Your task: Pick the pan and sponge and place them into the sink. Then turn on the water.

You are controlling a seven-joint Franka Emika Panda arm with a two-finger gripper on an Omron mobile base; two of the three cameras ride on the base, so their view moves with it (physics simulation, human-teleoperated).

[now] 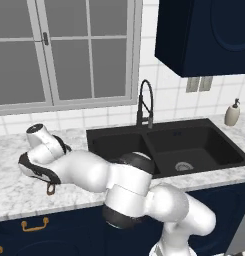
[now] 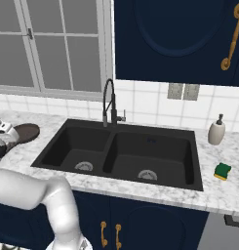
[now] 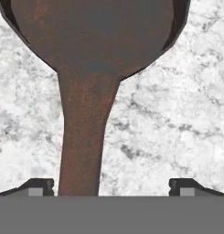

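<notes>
The dark-brown pan (image 3: 93, 32) lies on the marble counter left of the sink (image 1: 119, 132), its long handle (image 3: 83, 137) running toward me. My gripper (image 3: 111, 187) hangs just above the handle, open, with one fingertip (image 3: 40, 185) close on one side and the other well clear. From the left base, my hand (image 1: 41, 170) covers the pan, and the handle's holed end (image 1: 50, 189) sticks out below it. The pan's rim (image 2: 26, 132) peeks out beside my hand. The green sponge (image 2: 222, 171) sits on the counter right of the sink (image 2: 135, 128). No stream runs from the tap (image 2: 109, 102).
A soap dispenser (image 2: 216, 131) stands at the back right of the counter. A dark blue wall cabinet (image 1: 204, 35) hangs above the right basin. A window (image 1: 69, 50) lines the wall behind the pan. The counter's front edge (image 1: 44, 207) is near my hand.
</notes>
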